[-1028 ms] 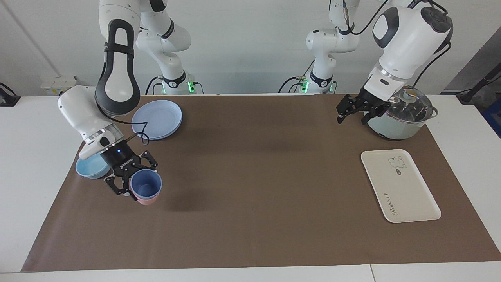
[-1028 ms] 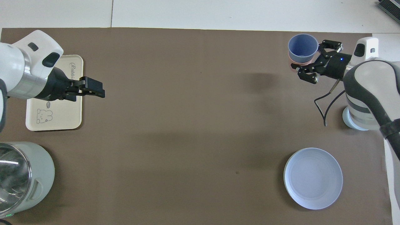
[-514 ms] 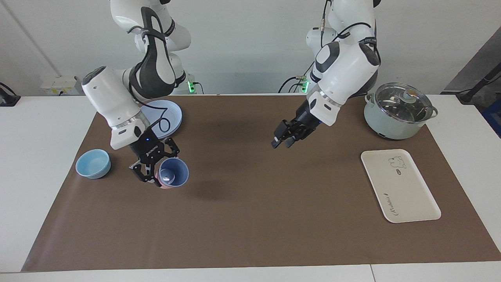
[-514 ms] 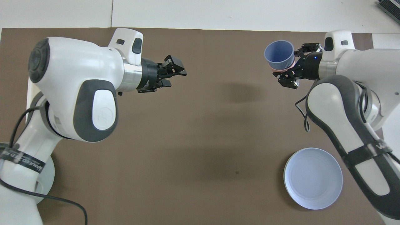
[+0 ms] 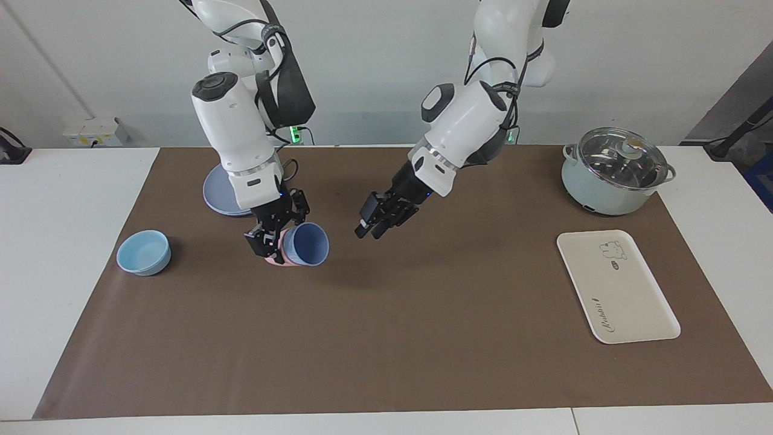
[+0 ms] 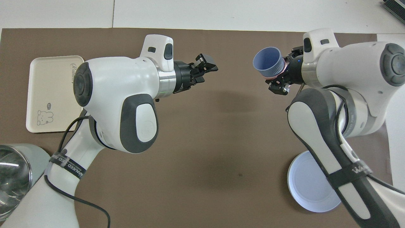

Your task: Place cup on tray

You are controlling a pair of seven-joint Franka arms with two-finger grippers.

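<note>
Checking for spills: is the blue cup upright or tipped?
Tipped. The cup, held by the right tool in the air above the mat, lies sideways, showing its mouth and empty inside.

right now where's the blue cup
The blue cup is off the table, tipped sideways in the right gripper over the mat's middle, mouth toward the left gripper.

Right end effector (image 6: 281, 74) holding cup (image 6: 267, 62), tray (image 6: 50, 91) beside left arm

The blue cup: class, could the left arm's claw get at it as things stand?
Probably yes: the left claw hangs beside the cup with nothing between them, though the right claw holds that cup, nested in a pink tumbler.
</note>
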